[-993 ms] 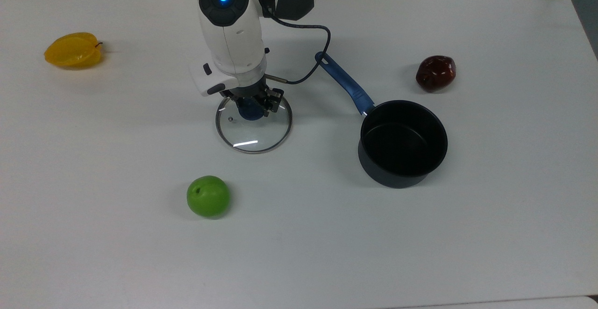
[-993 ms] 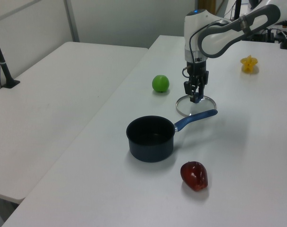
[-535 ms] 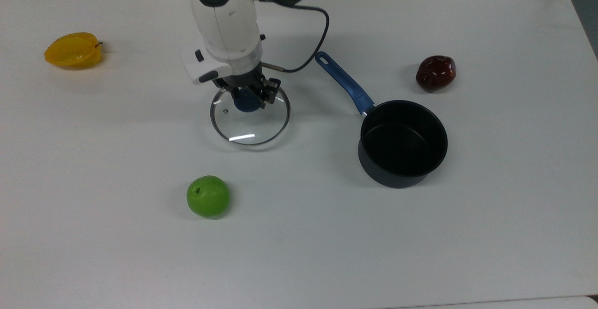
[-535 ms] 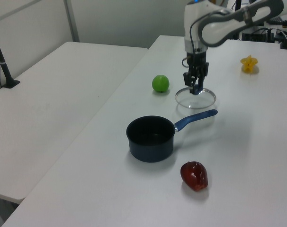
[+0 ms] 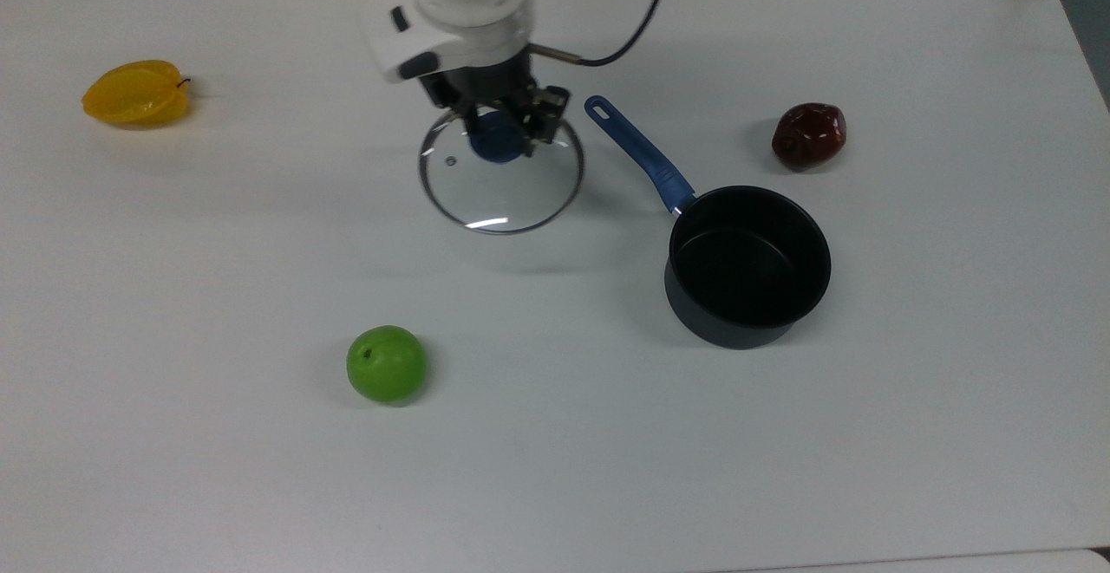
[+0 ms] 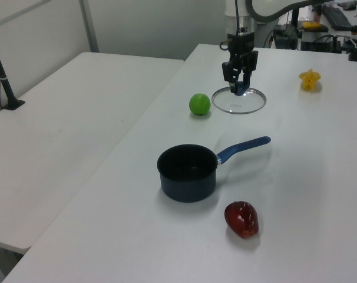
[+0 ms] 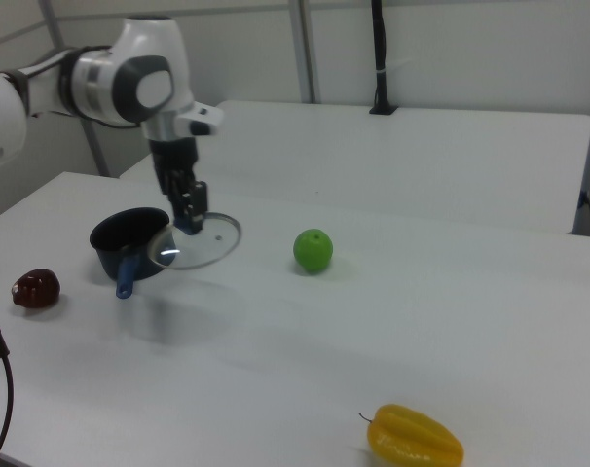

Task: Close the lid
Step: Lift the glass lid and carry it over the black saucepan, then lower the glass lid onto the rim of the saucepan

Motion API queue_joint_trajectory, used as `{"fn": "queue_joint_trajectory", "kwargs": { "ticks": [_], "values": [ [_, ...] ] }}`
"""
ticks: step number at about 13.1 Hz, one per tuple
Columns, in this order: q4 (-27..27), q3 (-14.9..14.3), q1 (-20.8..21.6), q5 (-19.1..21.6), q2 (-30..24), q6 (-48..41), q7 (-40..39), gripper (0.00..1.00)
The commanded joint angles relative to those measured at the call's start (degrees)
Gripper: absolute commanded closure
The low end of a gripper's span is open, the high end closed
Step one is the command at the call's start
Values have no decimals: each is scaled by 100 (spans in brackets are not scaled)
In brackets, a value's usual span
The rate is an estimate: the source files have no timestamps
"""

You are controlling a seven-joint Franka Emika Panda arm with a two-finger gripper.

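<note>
The round glass lid with its metal rim hangs level in the air above the white table. My gripper is shut on the lid's blue knob. The lid's shadow lies on the table below it in the right view. The open dark pot with a blue handle stands to the top view's right of the lid, its handle pointing toward the lid.
A green apple lies near the lid's shadow. A dark red fruit sits beyond the pot in the top view. A yellow star fruit lies far off at the top view's left.
The gripper rose with the lid off the table and shifted toward the top view's right, closer to the pot handle. Pot and fruits stayed put.
</note>
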Motion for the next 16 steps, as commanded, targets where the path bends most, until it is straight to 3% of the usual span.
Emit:
{"fn": "queue_joint_trajectory", "kwargs": {
  "ticks": [1, 4, 8, 10, 16],
  "values": [
    [642, -2, 613, 40, 378, -285, 883, 59],
    [1178, 51, 1062, 23, 783, -206, 1386, 59],
    [1504, 7, 1589, -4, 1204, -109, 1747, 58],
    [1715, -19, 1748, -13, 1521, 144, 1931, 58],
    [1970, -37, 1880, -21, 1741, 576, 2327, 57]
  ]
}}
